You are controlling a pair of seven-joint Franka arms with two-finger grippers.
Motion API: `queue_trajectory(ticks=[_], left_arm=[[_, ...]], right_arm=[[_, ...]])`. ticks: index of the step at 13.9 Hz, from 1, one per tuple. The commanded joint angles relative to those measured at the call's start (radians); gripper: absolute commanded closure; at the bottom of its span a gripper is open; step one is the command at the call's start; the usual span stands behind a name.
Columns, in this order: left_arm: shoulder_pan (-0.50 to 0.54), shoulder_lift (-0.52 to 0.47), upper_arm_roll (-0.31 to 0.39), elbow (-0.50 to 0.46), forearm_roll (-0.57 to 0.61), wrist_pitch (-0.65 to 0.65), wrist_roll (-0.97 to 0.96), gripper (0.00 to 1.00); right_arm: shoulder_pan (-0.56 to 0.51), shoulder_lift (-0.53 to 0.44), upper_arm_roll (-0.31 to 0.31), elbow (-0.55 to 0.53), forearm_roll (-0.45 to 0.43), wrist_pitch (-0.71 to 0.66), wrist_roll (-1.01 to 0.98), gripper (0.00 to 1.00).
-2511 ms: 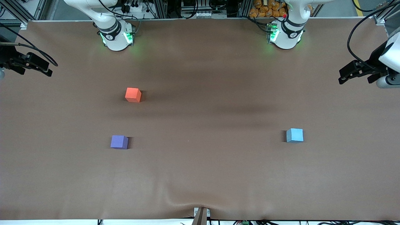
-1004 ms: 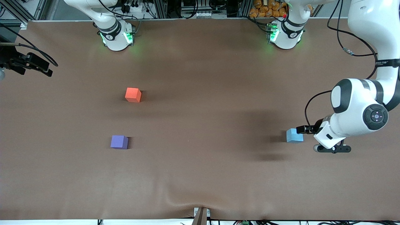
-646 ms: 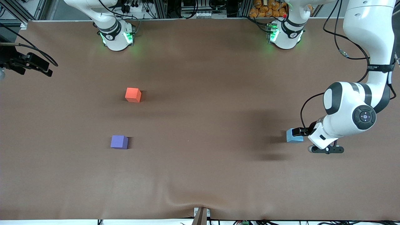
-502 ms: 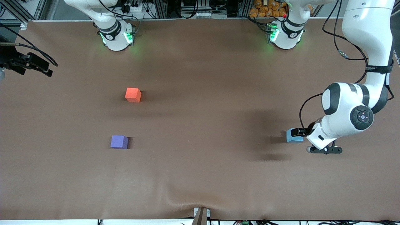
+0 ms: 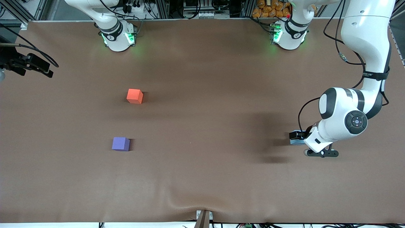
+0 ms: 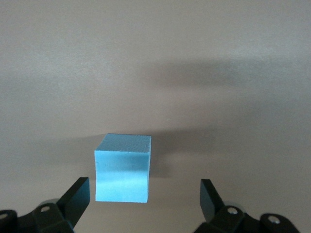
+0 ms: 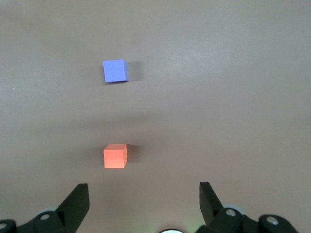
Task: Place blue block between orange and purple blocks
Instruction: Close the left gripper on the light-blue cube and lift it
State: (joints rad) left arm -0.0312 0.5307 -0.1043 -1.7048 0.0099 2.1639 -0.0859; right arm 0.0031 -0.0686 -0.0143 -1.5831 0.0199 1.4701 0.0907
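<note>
The blue block (image 5: pixel 296 142) sits on the table toward the left arm's end and is mostly covered by my left gripper (image 5: pixel 296 136). In the left wrist view the blue block (image 6: pixel 121 170) lies partly below the gap between the open fingers, closer to one fingertip (image 6: pixel 77 194), and my left gripper (image 6: pixel 143 199) holds nothing. The orange block (image 5: pixel 134 96) and the purple block (image 5: pixel 121 144) sit toward the right arm's end, the purple one nearer the front camera. My right gripper (image 5: pixel 47 70) waits open at that end of the table; its wrist view (image 7: pixel 143 194) shows the orange block (image 7: pixel 115 156) and the purple block (image 7: pixel 115 71).
The brown table cover (image 5: pixel 202 126) is bare between the blue block and the other two blocks. The two arm bases (image 5: pixel 118 36) stand along the table's edge farthest from the front camera.
My left arm has swung in from its end of the table and brought its open gripper down to above the blue block. The blocks and the right arm have not moved.
</note>
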Motion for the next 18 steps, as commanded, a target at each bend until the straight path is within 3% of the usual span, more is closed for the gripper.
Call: queue_trajectory(ticks=[1,18], left_arm=[[-0.01,0.006,0.0,-0.007,0.019,0.019,-0.02,0.0],[0.039,0.08,0.009,-0.093,0.091,0.145,-0.018,0.0]], right_arm=[[0.006,-0.007,-0.004,-0.001,0.002,0.001,0.012,0.0],[0.006,-0.007,-0.004,-0.001,0.002,0.001,0.012,0.0]])
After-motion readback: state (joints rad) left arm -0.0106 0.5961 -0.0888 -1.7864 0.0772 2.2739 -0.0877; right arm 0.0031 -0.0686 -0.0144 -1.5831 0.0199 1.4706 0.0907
